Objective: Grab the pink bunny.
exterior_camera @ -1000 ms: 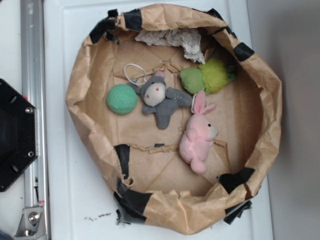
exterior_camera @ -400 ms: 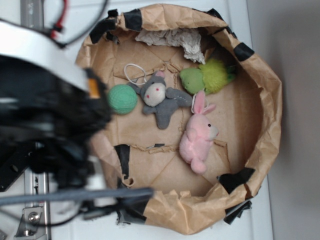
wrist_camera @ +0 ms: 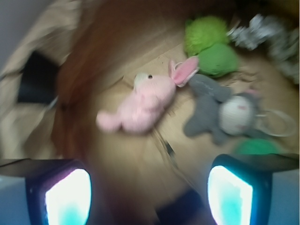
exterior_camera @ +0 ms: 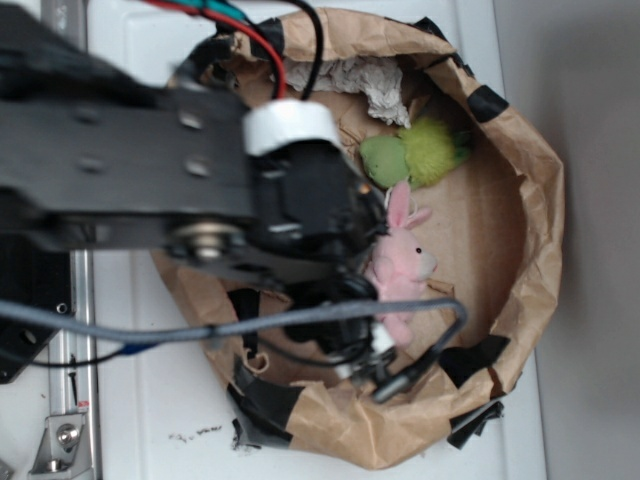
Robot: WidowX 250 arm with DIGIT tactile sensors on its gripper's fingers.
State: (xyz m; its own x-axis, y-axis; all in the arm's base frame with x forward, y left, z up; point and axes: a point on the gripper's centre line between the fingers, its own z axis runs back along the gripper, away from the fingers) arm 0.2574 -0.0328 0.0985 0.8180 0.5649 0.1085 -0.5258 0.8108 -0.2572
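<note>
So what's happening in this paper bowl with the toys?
The robot arm hangs over the bowl, going for the pink bunny. The bunny lies on its side, untouched, beside the grey plush and the green toy. The gripper is above it with its jaws wide open and empty.

a crumpled brown paper nest (exterior_camera: 530,200) patched with black tape (exterior_camera: 472,358) sits on a white bench (exterior_camera: 150,400). inside, at about one o'clock, lies a fuzzy green-yellow toy (exterior_camera: 412,155), with a wad of whitish crumpled paper (exterior_camera: 375,85) at twelve. the wrist view shows a grey plush animal (wrist_camera: 225,112) with a pale face, a white loop (wrist_camera: 276,123) at its three o'clock and a green ball (wrist_camera: 255,146) at five.
</note>
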